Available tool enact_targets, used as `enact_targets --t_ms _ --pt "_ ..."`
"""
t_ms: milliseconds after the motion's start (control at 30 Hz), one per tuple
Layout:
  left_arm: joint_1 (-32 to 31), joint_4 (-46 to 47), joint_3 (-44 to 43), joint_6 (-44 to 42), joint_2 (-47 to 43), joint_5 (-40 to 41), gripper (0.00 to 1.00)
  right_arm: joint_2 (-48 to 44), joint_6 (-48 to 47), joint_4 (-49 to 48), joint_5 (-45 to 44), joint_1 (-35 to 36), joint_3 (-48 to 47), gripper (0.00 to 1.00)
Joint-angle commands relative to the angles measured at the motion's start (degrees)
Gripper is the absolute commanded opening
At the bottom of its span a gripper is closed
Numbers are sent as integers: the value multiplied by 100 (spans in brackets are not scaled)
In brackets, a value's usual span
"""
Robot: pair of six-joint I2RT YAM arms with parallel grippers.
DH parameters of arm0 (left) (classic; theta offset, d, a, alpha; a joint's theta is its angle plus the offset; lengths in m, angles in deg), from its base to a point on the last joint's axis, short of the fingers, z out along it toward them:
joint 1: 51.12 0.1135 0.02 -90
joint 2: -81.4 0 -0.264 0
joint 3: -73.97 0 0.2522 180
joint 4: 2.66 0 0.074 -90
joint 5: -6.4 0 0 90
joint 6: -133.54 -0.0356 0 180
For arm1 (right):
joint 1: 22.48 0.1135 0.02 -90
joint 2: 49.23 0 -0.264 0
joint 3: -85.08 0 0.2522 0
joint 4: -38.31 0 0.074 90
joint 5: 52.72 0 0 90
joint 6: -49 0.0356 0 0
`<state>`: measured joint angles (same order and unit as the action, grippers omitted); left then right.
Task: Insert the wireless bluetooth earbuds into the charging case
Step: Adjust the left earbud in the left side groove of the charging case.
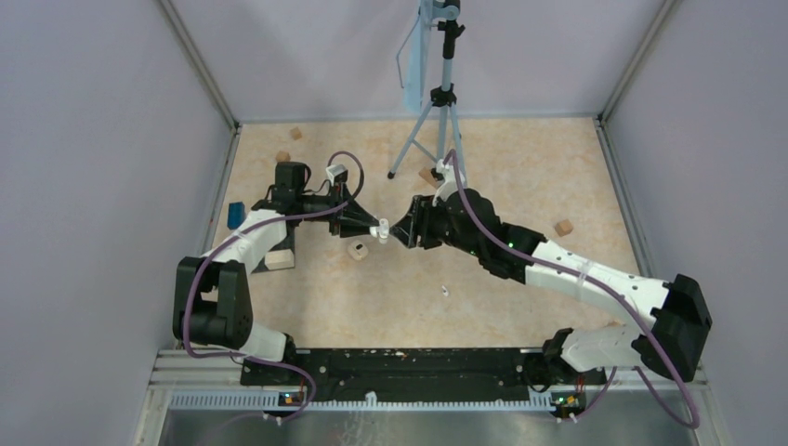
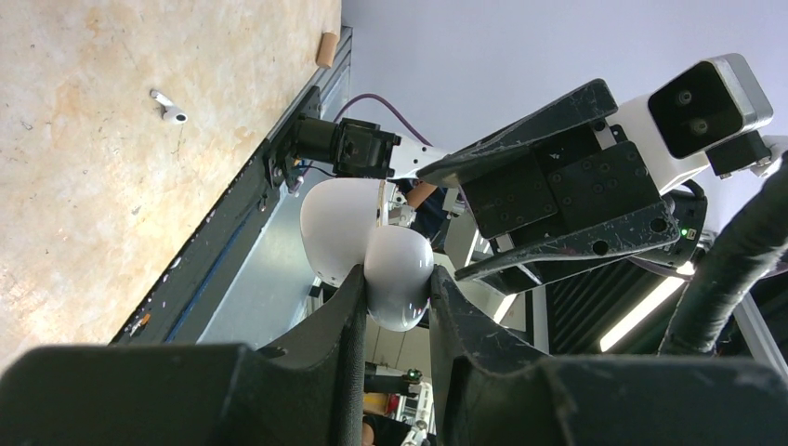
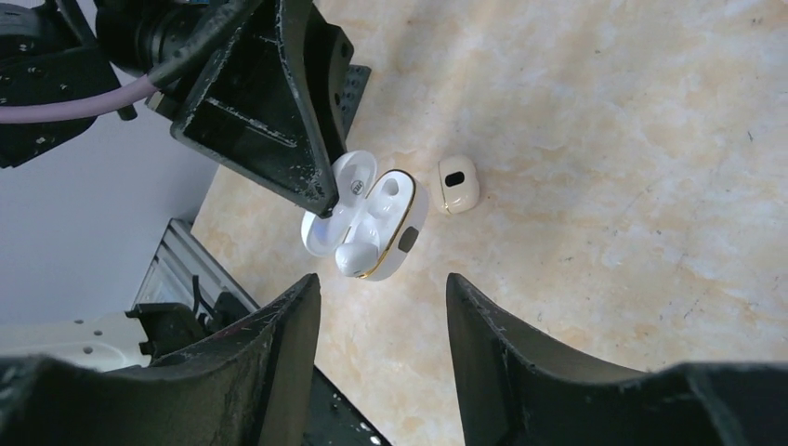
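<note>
My left end effector (image 1: 374, 226): pinched the open charging case (image 3: 367, 218).
My right end effector (image 1: 398, 232): spread, empty.
Loose earbud (image 1: 446, 291): five o'clock of my right, on the desk (image 1: 520, 167).

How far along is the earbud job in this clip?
Done: one earbud appears seated in the open case. In hand: the left tool grips that case off the table; the right tool faces it, open and empty. Left: a loose earbud lies on the table, and the case's other socket looks vacant.
</note>
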<state>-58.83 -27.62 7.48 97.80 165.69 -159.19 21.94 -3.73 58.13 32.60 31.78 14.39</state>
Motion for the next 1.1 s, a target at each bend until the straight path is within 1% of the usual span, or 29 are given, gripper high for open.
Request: enact_targets --t_ms 0,233,367,667,900,1067 --pt "-21 83 -194 -73 32 -58 0 187 172 13 -198 54 -378 50" --pt "-21 88 -178 -82 47 -43 0 406 150 -146 8 76 -521 48" --pt "-21 79 -173 -91 52 -34 0 475 146 -163 -3 104 -576 43" --pt "-22 65 -173 -100 43 -26 0 580 138 -245 112 141 -630 36" --pt "-21 65 -170 -109 42 -39 0 617 177 -189 47 208 -614 35" --pt "-21 65 -161 -113 22 -35 0 623 216 -231 56 209 -573 31"
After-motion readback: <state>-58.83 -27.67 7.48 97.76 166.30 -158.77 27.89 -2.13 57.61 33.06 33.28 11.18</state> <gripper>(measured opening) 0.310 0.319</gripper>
